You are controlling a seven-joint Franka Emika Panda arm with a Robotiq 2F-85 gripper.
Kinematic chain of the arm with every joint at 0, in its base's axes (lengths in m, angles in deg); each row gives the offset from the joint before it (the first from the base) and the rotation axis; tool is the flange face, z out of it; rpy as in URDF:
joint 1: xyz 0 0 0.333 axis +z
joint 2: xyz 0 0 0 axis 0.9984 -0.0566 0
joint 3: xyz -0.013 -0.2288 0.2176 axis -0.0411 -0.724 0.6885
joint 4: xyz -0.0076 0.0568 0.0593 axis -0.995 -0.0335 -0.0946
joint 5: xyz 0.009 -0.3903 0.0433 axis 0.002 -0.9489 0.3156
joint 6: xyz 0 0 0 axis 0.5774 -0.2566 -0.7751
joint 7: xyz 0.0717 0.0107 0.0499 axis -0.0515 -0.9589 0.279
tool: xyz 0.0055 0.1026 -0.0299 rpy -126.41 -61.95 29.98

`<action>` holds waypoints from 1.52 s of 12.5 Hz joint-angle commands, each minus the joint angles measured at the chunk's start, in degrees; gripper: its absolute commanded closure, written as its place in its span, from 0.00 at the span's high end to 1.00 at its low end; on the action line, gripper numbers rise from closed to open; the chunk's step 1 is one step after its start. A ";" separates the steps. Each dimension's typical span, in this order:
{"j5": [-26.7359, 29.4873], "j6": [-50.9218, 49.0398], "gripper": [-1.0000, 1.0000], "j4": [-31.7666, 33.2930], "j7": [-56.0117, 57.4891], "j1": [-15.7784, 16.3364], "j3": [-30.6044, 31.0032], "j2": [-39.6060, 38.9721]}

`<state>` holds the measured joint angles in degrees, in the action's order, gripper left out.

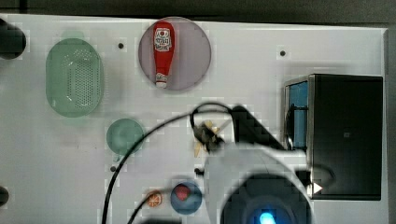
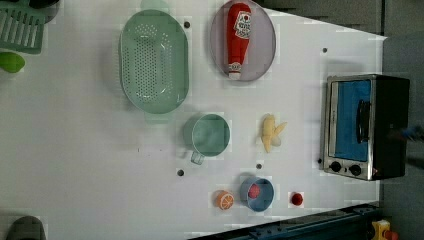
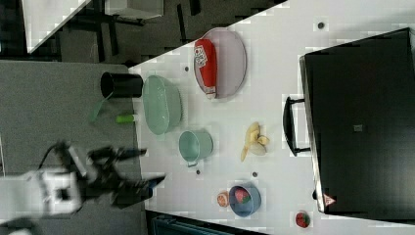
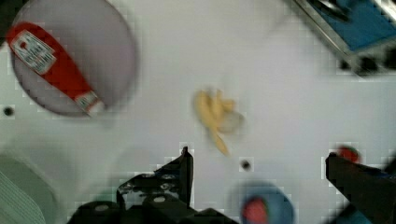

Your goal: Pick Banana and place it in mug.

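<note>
Approach step in hand: no grasp made, nothing carried. Pincer (image 4: 257,163) stood wide open and empty, fingers (image 4: 180,172) spread far apart in the wrist view, high above the table (image 2: 90,165).

Banana (image 2: 271,133) lay flat on the table, free of contact, between the mug (image 2: 210,135) and the toaster oven (image 2: 365,125); in the left view, to the right of the mug and near it, well apart from the ketchup bottle (image 2: 238,37) on its plate (image 2: 262,50). Mug stood upright and empty, just below the colander (image 2: 152,60) in the left view. Blue dish (image 2: 257,195) and orange slice (image 2: 224,199) sat nearer the left view's bottom edge.

Relative to the pincer: in the wrist view, banana (image 4: 215,116) seen beyond the fingertips and roughly between their lines, not yet between the jaws. In the top view, partly hidden under the arm and cable, strips (image 1: 205,135) peeping out beside the wrist.

Next move, as judged: straight descent over the banana, jaws lined across its narrow body rather than the splayed peel, then closing, lifting, and carrying across to the mug. Risk: pinching only a loose strip.
</note>
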<state>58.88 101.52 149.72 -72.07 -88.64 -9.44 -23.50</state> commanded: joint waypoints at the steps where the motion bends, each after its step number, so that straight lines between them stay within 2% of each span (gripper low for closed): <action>1: 1.24 10.14 1.00 11.14 10.42 0.13 0.17 -8.32; 4: 1.19 23.60 1.00 15.66 23.65 0.14 0.22 -15.60; 7: 1.20 32.38 1.00 16.72 34.89 0.14 0.49 -22.99; 13: 1.21 45.77 1.00 16.76 37.24 0.13 1.19 -37.40; 16: 1.21 50.01 1.00 16.71 37.24 0.13 1.58 -41.59; 17: 1.21 50.59 0.96 16.71 37.23 0.12 1.53 -42.43; 19: 1.21 51.45 0.71 16.56 37.24 0.10 1.58 -42.98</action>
<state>60.50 151.93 166.61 -37.29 -87.96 -7.12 -69.57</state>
